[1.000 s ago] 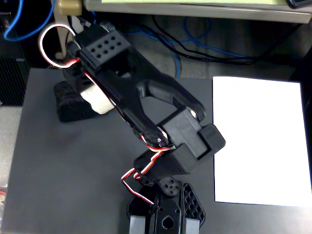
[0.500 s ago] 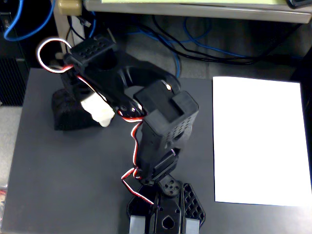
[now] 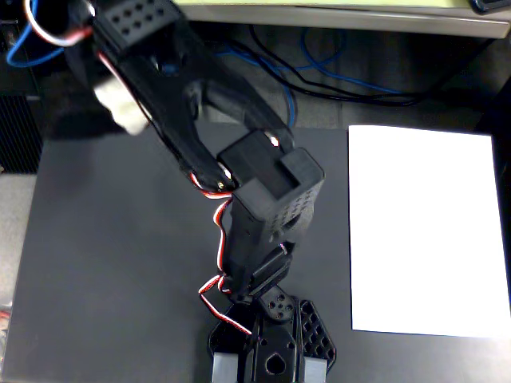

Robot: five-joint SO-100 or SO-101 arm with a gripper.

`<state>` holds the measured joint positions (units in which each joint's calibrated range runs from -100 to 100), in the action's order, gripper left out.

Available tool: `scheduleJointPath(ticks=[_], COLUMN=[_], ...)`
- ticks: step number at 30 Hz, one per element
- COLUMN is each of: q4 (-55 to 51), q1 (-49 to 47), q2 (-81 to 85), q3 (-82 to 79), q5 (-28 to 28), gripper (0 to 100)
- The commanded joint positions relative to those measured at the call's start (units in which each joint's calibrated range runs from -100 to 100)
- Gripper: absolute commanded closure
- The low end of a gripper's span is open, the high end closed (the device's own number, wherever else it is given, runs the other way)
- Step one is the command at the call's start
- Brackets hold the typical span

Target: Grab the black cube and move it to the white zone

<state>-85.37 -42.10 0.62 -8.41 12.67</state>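
One fixed view looks steeply down on the desk (image 3: 120, 263) from above, close behind the arm's base (image 3: 271, 351), which sits at the bottom centre. The arm (image 3: 263, 199) fills the middle, reaching toward the upper left. The white sheet (image 3: 423, 231) lies at the right.

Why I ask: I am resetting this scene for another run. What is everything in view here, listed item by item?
white paper sheet: one, white, lying flat on the right side of the tabletop.
tabletop: one, dark grey, fills most of the fixed view.
cables: several, blue and black, on the floor beyond the table's far edge, at the top.
pale strip: one, yellowish, along the top edge.
black cube: none visible; the arm may be hiding it.
robot arm: one, black with red and white wires, base at bottom centre, reaching to the upper left; the gripper is partly in view.
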Motion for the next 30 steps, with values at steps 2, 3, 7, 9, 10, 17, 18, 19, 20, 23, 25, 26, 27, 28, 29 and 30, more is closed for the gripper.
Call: scheduleJointPath(ticks=[2, 3, 7, 9, 10, 17, 18, 19, 20, 23, 25, 26, 27, 28, 29, 30], q4=[-14.21, -14.21, -14.21, -14.21, -14.21, -14.21, -14.21, -14.21, -14.21, -14.21, -12.4, -8.29, -5.29, -4.09, -2.88, -0.83], q1=[6.48, 10.31, 28.93, 36.14, 40.85, 68.22, 72.93, 77.71, 81.1, 84.04, 84.19, 85.73, 88.68, 90.66, 91.47, 91.69], q2=[0.51, 0.51, 0.51, 1.85, 5.72, 48.72, 49.48, 49.48, 49.23, 38.31, 26.13, 21.34, 17.81, 15.55, 14.54, 13.61], q3=[21.92, 23.28, 24.0, 22.82, 20.74, -9.27, -10.45, -11.08, -11.17, -10.99, -9.99, -9.99, -9.99, -9.99, -9.99, -10.27], q5=[6.19, 5.88, 5.67, 5.67, 5.51, -8.11, -10.36, -12.77, -14.71, -15.39, -15.02, -14.97, -15.44, -15.5, -15.44, -15.39], gripper=[98, 98, 98, 98, 98, 98, 98, 98, 98, 98, 98, 98, 99, 99, 99, 99])
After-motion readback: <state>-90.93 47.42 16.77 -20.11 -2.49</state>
